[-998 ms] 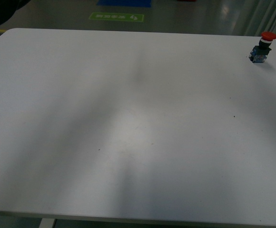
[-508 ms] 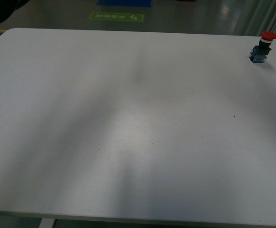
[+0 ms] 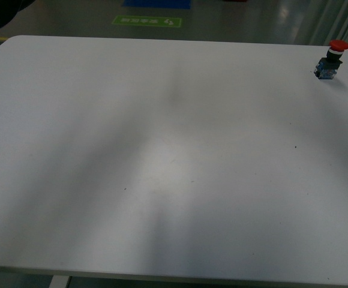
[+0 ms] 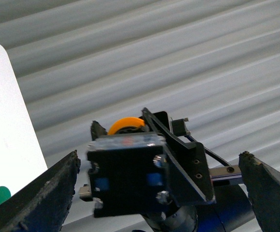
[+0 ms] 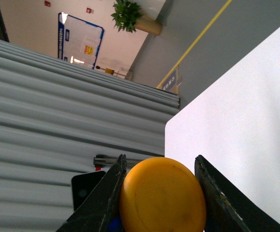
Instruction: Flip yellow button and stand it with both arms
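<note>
My right gripper (image 5: 160,193) is shut on the yellow button (image 5: 162,195); its round yellow-orange cap fills the gap between the two fingers in the right wrist view. In the left wrist view the same button (image 4: 128,179) shows from its black-and-blue contact body, the orange cap behind it, held in the air by the right gripper's black fingers. My left gripper (image 4: 161,193) is open, its two fingers wide apart on either side of the button's body and not touching it. Neither arm shows in the front view.
A red-capped switch (image 3: 330,60) stands near the far right edge of the white table (image 3: 162,156). A small green-capped thing (image 4: 0,195) lies at the table's edge in the left wrist view. Grey ribbed shutters fill the background of both wrist views.
</note>
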{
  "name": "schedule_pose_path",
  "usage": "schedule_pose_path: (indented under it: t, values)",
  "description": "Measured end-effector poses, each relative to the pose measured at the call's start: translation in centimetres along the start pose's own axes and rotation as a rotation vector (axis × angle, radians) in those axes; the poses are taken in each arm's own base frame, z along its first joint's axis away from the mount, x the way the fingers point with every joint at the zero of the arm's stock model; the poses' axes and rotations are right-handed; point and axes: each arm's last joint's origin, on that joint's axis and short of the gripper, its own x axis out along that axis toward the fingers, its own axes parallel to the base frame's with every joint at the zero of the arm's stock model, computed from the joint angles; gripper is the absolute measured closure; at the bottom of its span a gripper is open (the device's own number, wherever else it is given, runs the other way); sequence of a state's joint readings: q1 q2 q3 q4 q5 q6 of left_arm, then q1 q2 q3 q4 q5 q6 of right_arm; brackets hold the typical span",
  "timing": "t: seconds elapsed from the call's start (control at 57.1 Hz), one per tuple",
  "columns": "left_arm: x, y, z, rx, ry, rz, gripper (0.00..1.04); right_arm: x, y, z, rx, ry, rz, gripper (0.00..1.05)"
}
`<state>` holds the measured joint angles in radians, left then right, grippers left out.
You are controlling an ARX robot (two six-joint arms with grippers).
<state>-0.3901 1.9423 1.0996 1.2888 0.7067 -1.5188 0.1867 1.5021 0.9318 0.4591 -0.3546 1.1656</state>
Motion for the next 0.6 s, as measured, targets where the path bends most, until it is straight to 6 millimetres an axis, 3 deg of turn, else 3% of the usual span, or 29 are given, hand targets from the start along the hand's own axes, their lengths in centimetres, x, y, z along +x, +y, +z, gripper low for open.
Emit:
schedule_pose_path:
  t: [0.245,0.28,0.315,0.333,0.35,0.455,0.595]
  values:
    - [0.1,0.0,-0.1,-0.001,0.003,-0.001,0.07,-0.4,-0.9,1.2,0.006,-0.003,-0.005,0.69]
    - [0.3,-0.1,-0.3,0.03,-0.06,0.029,0.09,-0.6,-0.9,1.3,0.002,-0.011,-0.008,0.69]
    - [0.1,0.0,-0.5,0.098,-0.283,0.193,0.16,-0.7,-1.1,1.4,-0.001,-0.022,-0.014,0.69]
    - [-0.1,0.0,-0.7,0.125,-0.3,0.236,0.18,-0.7,-1.1,1.4,-0.002,-0.025,-0.016,0.7]
    - [-0.7,0.0,-0.8,0.203,-0.416,0.351,0.22,-0.8,-1.3,1.4,-0.003,-0.032,-0.02,0.7]
    - [-5.4,-1.0,-1.7,0.663,-0.627,0.818,0.39,-1.2,-1.9,1.6,-0.003,-0.048,-0.041,0.7]
    - [-10.8,-2.4,-2.6,1.079,-0.567,1.094,0.63,-2.4,-2.2,1.1,-0.015,-0.068,-0.053,0.7]
